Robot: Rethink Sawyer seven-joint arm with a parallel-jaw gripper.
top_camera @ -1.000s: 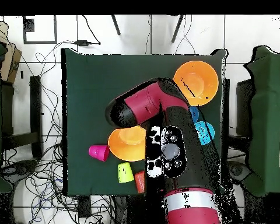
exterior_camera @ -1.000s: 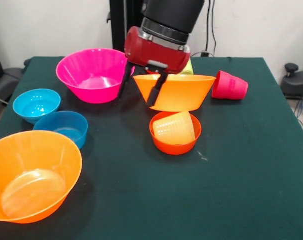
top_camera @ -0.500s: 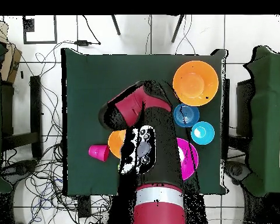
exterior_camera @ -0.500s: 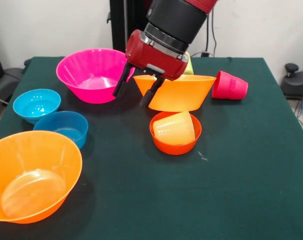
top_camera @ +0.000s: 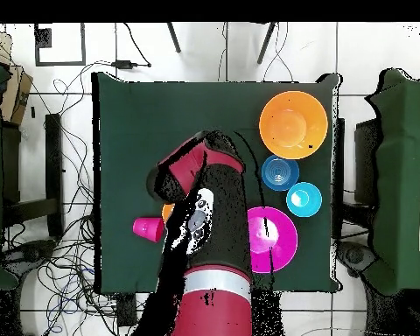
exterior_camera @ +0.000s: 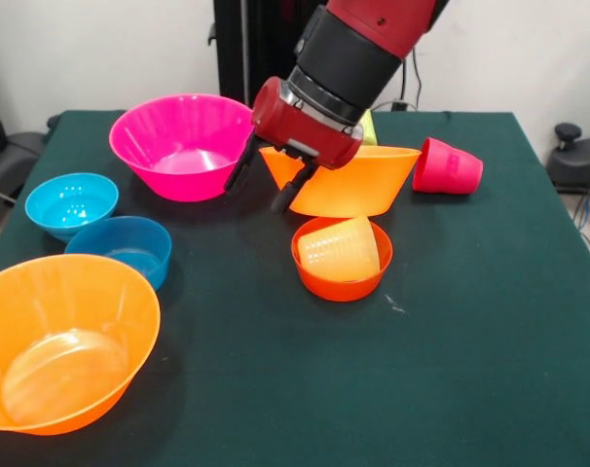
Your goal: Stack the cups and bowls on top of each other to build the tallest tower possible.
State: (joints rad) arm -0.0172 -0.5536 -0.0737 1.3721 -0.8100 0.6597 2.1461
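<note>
**Tower barely begun**

Above the table's middle, my gripper [exterior_camera: 263, 187] hangs with its two black fingers [exterior_camera: 242, 171] spread apart and nothing between them, just beside the rim of the large orange bowl [exterior_camera: 346, 180] that sits tilted next to it. That bowl appears to rest behind the small red-orange bowl [exterior_camera: 340, 268], though I cannot tell whether the two touch. A pale yellow ribbed cup [exterior_camera: 342, 248] lies tilted on its side inside the small red-orange bowl.

Judging by how things lie, very little of the tower is built. The cup in the small bowl is the only nesting I can count, and it is not upright. The magenta bowl [exterior_camera: 181, 144] stands alone at the far side. The light blue bowl [exterior_camera: 71, 204] and the darker blue bowl [exterior_camera: 123, 247] sit touching or nearly so. The second large orange bowl [exterior_camera: 66, 341] is at the near corner, with something pale showing in its bottom that I cannot identify. The red-pink cup [exterior_camera: 448, 166] lies tipped over, right beside the tilted large orange bowl, and a sliver of lime green cup [exterior_camera: 369, 127] shows behind my wrist.

Nearly all the stacking is left.
</note>
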